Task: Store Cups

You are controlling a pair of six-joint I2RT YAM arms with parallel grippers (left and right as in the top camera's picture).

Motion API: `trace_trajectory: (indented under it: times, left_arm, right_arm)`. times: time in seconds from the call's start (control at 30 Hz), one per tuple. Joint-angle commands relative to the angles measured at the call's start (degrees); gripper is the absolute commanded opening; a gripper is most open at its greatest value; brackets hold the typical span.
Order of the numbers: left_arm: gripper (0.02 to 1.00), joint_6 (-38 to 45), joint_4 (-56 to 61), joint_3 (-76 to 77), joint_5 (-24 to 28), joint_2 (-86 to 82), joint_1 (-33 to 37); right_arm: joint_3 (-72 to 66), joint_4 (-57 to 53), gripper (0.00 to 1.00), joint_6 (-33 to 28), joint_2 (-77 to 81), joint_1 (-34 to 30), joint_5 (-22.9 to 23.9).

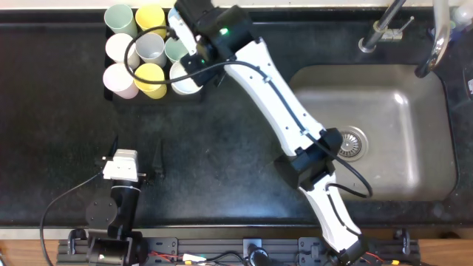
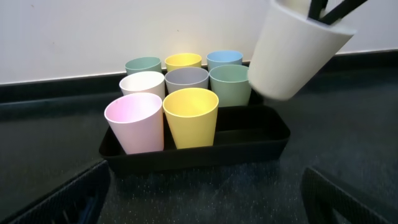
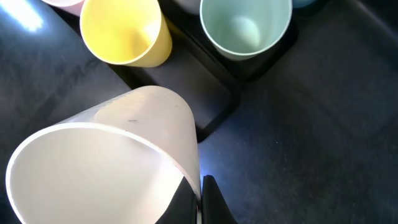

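Observation:
A black tray (image 2: 267,134) at the counter's back left holds several upright cups, among them a pink cup (image 2: 135,121), a yellow cup (image 2: 191,115) and a green cup (image 2: 230,84). The tray's front right slot (image 3: 211,102) is bare. My right gripper (image 3: 194,202) is shut on the rim of a white cup (image 3: 106,162), one finger inside and one outside. This white cup (image 2: 295,50) hangs tilted above that slot's corner, beside the yellow cup (image 3: 124,31) and green cup (image 3: 245,28). My left gripper (image 1: 137,157) hovers open above the counter, in front of the tray (image 1: 203,94).
A steel sink (image 1: 369,133) with a faucet (image 1: 384,26) takes up the right side. The right arm (image 1: 273,96) stretches diagonally across the dark counter (image 1: 207,170). A white wall (image 2: 93,31) stands right behind the tray.

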Motion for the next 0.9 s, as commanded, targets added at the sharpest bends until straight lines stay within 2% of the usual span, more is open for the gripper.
trace_trajectory:
  times: [0.03, 0.27, 0.9]
  left_arm:
    - [0.998, 0.63, -0.15, -0.09, 0.35, -0.42, 0.22]
    - [1.0, 0.63, -0.15, -0.09, 0.35, -0.42, 0.22]
    - [0.998, 0.63, -0.15, -0.09, 0.35, -0.42, 0.22]
  right_arm:
    - [2.08, 0.44, 0.042, 0.44, 1.81, -0.13, 3.54]
    - [2.03, 1.68, 0.042, 0.44, 4.46, 0.48, 5.77]
    - [1.99, 4.57, 0.045, -0.92, 9.27, 1.97, 6.91]
